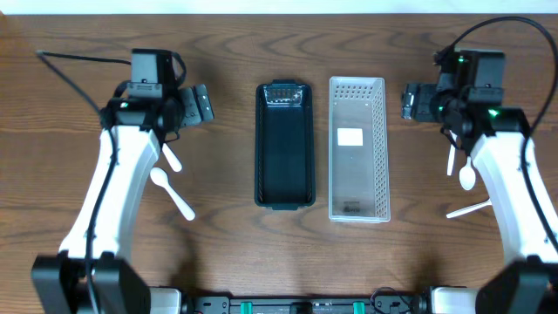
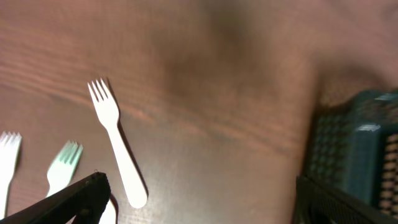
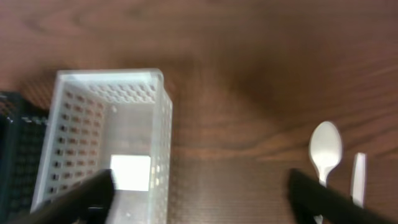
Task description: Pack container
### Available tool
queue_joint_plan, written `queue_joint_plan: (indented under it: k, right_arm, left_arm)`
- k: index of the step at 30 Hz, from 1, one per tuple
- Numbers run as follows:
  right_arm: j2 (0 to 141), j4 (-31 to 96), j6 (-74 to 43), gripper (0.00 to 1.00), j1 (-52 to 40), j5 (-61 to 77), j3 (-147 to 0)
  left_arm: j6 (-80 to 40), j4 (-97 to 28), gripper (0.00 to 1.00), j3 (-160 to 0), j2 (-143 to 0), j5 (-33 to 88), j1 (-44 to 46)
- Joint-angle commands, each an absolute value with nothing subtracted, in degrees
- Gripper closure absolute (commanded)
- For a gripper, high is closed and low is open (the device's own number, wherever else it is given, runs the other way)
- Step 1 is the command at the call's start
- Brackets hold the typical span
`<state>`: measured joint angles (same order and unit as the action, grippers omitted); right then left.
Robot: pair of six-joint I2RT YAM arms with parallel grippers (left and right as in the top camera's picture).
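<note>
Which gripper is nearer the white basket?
Right. The right gripper is just right of the white basket, by its far end; the left gripper is past the dark basket, on its left.

Overhead: we log bright, even light and sharp focus, with one glint inside the black basket point(image 1: 284, 174) at its far end. Both wrist views: we log a dim, reddish, blurred tabletop point(image 2: 217, 93); basket mesh smeared, unfocused.

Two baskets point(image 1: 284, 157) — three forks point(image 2: 117, 146), at least two spoons
</note>
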<state>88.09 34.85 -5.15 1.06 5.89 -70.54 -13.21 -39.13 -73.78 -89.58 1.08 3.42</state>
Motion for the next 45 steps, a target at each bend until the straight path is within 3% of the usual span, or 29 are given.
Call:
queue_joint_plan:
  k: [1, 2, 5, 10, 16, 19, 24, 34, 38, 40, 42, 44, 45]
  right_arm:
    - [92.1, 35.4, -5.1, 0.42, 1.5, 6.9, -71.7]
    - [93.1, 35.6, -5.4, 0.51, 1.5, 6.9, -71.7]
    - [95.8, 35.9, -5.6, 0.68, 1.4, 6.9, -71.7]
    - [99.2, 36.9, -5.7, 0.84, 1.3, 6.9, -71.7]
    - [102.0, 38.3, -5.5, 0.9, -1.3, 8.2, -71.7]
    - [103.1, 38.6, -5.5, 0.96, -3.8, 8.6, -71.7]
    - [105.0, 38.5, -5.6, 0.93, -7.8, 9.1, -71.7]
    - [105.1, 36.2, -6.9, 0.94, -9.3, 9.0, -71.7]
    - [105.0, 35.9, -7.3, 0.87, -7.1, 7.0, -71.8]
    - [104.7, 36.0, -7.2, 0.76, -5.3, 5.5, -72.2]
    - [103.9, 36.3, -7.2, 0.41, -3.3, 4.3, -72.8]
    - [102.6, 36.7, -7.2, 0.01, -1.2, 4.3, -73.8]
    - [101.6, 37.5, -7.2, 0.01, 0.0, 4.5, -74.6]
  left_arm:
    - [-12.1, -40.1, 0.02, -74.8, -92.4, 0.6, 3.2]
    - [-12.1, -40.1, 0.05, -74.8, -93.2, 0.6, 3.2]
    - [-12.1, -40.5, 0.37, -74.5, -95.5, 0.6, 3.2]
    - [-12.1, -42.0, 0.58, -74.3, -98.8, 0.8, 3.2]
    - [-12.1, -43.4, 0.59, -74.3, -99.8, 0.8, 3.2]
    - [-12.1, -43.5, 0.7, -74.3, -99.8, 0.8, 3.2]
    - [-12.1, -43.7, 0.78, -74.3, -99.8, 0.8, 3.2]
    - [-12.1, -45.4, 0.79, -74.3, -99.8, 0.8, 3.2]
    - [-11.8, -45.5, 0.79, -74.3, -99.5, 0.7, 3.2]
    - [-10.1, -45.8, 0.79, -75.0, -98.6, 0.3, 3.1]
    - [-10.1, -45.8, 0.77, -75.7, -97.1, 0.1, 2.9]
    - [-10.1, -45.8, 0.59, -76.6, -94.8, 0.1, 2.5]
    - [-9.8, -45.9, 0.51, -77.3, -93.0, 0.1, 1.9]
